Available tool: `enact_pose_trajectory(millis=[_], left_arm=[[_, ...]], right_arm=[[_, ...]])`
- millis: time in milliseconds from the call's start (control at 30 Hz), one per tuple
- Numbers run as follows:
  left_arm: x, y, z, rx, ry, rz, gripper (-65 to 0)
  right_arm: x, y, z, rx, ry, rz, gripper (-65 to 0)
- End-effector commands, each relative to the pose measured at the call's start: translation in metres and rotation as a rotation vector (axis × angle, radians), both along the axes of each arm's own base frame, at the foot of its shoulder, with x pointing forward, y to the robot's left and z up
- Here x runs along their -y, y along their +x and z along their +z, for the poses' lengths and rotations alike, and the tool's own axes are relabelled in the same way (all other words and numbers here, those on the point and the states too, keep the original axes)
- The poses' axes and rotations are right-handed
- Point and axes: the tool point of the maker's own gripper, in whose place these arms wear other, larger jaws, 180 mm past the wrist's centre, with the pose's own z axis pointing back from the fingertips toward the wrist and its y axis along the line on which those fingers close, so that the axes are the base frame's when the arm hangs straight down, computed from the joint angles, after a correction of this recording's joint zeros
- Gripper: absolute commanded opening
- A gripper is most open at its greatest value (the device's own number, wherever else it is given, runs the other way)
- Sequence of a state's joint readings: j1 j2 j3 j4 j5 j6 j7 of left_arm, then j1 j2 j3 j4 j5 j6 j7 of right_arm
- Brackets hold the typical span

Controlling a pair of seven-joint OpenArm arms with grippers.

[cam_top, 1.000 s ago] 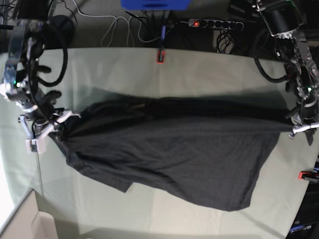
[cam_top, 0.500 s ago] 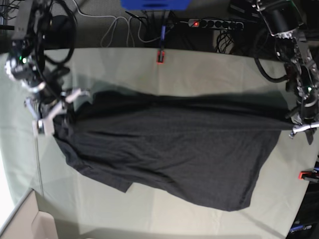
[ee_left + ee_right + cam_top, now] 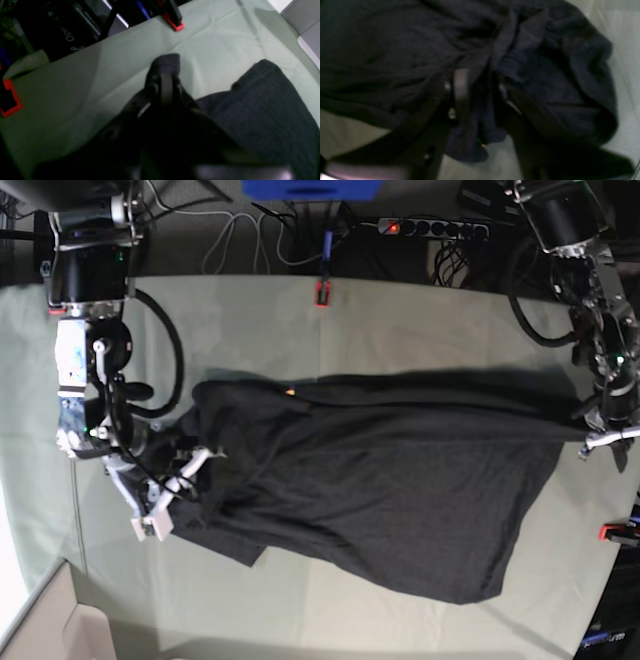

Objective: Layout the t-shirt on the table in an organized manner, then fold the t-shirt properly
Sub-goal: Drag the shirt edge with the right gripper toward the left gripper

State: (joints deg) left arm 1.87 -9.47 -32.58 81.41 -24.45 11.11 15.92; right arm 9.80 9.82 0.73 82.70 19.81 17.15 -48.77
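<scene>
Layout step, not folding yet; the shirt (image 3: pixel 380 480) lies stretched across the table (image 3: pixel 400 320) centre, bunched at its 9 o'clock end, lower hem sagging toward 5 o'clock; the left gripper (image 3: pixel 606 438) at 3 o'clock is clamped tight on a shirt corner, a nub of cloth poking past its tips in the wrist view (image 3: pixel 167 65), arm reaching down from 1 o'clock; the right gripper (image 3: pixel 178 480) at 9 o'clock sits with jaws partly spread, fabric draped between them (image 3: pixel 480 100), whether gripped or loose I cannot tell; arm hangs from 11 o'clock, wrist angled to 4; next likely needs the bunched end regripped and pulled flat.
</scene>
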Motion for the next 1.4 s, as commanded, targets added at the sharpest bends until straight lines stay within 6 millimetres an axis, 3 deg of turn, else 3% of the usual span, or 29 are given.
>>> enact_pose_trajectory(millis=[0,267,467,533,600,667,833,933,1100,1200,1367], left_arm=[[-0.007,0.007,0.021,0.052,0.045,0.003,-64.9],[-0.006,0.007,0.020,0.053,0.040,0.004,-64.9],[-0.008,0.006,0.018,0.044,0.044,0.006,-64.9],[-0.008,0.006,0.017,0.043,0.042,0.006,-64.9],[-0.007,0.006,0.016,0.042,0.039,0.007,-64.9],[-0.007,0.006,0.016,0.042,0.039,0.007,-64.9],[-0.007,0.005,0.015,0.040,0.038,0.007,-64.9],[-0.007,0.005,0.014,0.039,0.037,0.007,-64.9],[-0.009,0.000,0.013,0.030,0.043,0.007,-64.9],[-0.009,0.000,0.013,0.030,0.045,0.007,-64.9],[-0.009,-0.001,0.013,0.030,0.044,0.008,-64.9]], right_arm=[[0.001,0.011,0.020,0.069,0.006,0.002,-45.0],[-0.008,-0.032,0.011,0.055,0.010,0.017,-34.4],[0.015,-0.063,-0.021,-0.025,0.044,-0.092,-33.6],[0.014,-0.071,-0.029,-0.040,0.051,-0.095,-33.6],[0.002,-0.079,-0.036,-0.065,0.061,-0.071,-33.6],[-0.022,-0.084,-0.040,-0.079,0.079,-0.016,-33.5],[-0.054,-0.087,-0.041,-0.087,0.112,0.038,-33.6],[-0.055,-0.085,-0.046,-0.097,0.117,0.035,-36.5],[-0.064,-0.086,-0.047,-0.096,0.129,0.054,-65.0],[-0.077,-0.093,-0.043,-0.093,0.138,0.077,-63.3],[-0.074,-0.101,-0.027,-0.049,0.129,0.080,-53.1]])
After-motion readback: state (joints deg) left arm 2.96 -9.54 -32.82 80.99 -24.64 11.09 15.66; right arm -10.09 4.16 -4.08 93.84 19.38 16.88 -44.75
